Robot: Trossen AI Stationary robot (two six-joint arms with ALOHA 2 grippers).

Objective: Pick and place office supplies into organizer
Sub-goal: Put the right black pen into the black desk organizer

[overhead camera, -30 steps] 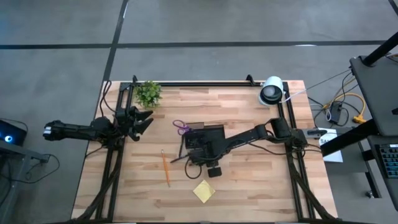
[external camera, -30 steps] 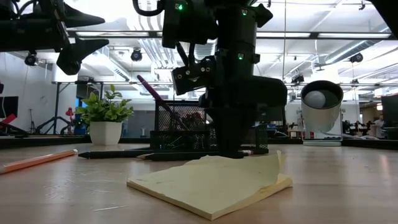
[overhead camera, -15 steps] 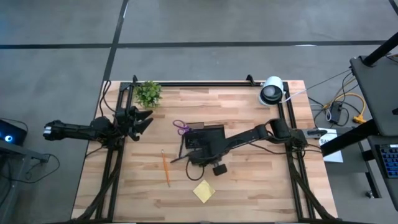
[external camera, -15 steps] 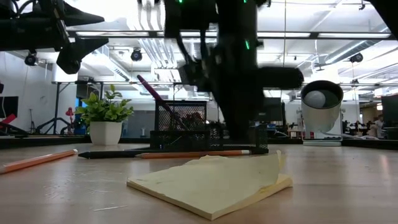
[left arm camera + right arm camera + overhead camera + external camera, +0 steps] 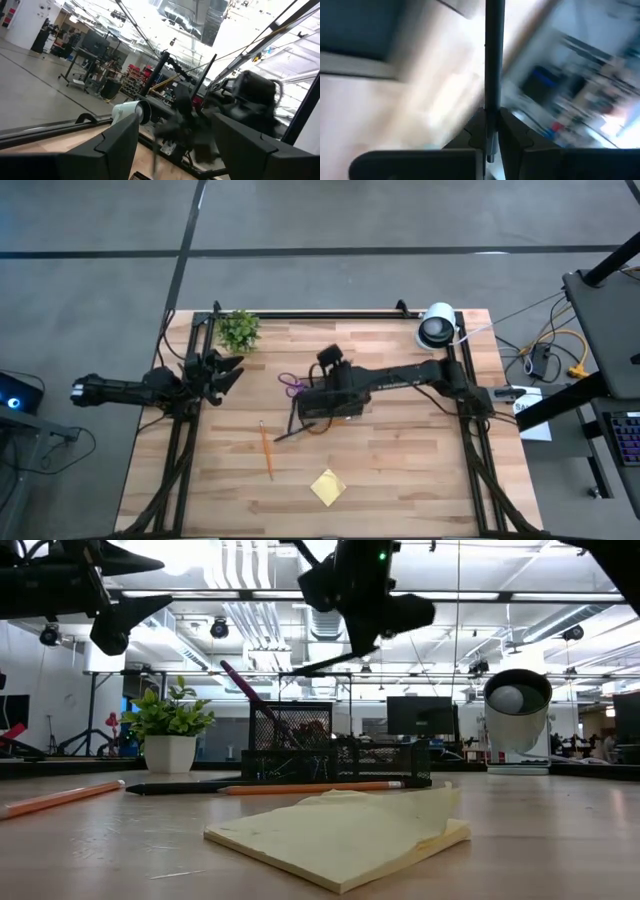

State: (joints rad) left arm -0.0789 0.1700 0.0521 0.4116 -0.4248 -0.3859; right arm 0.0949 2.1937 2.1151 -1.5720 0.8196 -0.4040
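My right gripper (image 5: 330,370) (image 5: 491,117) is raised over the black organizer (image 5: 332,404) (image 5: 335,755) and shut on a dark pen (image 5: 325,665). The purple-handled scissors (image 5: 289,385) (image 5: 238,682) slant out of the organizer's upright compartment. On the table near the organizer lie an orange pencil (image 5: 310,787) and a dark marker (image 5: 288,436) (image 5: 180,788). A second orange pencil (image 5: 267,450) lies nearer the left. The yellow sticky-note pad (image 5: 327,486) (image 5: 340,830) lies flat toward the near edge. My left gripper (image 5: 228,370) (image 5: 175,125) waits, open, high at the table's left. My right gripper pinches the dark pen near one end (image 5: 493,95) between its two fingers. The long free part sticks out sideways, across the fingers. The pen is lifted clear and slants a little off level (image 5: 325,665) above the organizer.
A small green plant (image 5: 238,330) (image 5: 170,735) stands at the far left corner and a round white-and-black device (image 5: 437,326) (image 5: 515,705) at the far right. Black frame rails run along the table's left, right and far edges.
My right gripper rose from the tabletop on the organizer's near side and swung toward the far edge, tipping as it went. It now hangs high over the organizer with the dark pen in it. The orange pencil stayed on the table.
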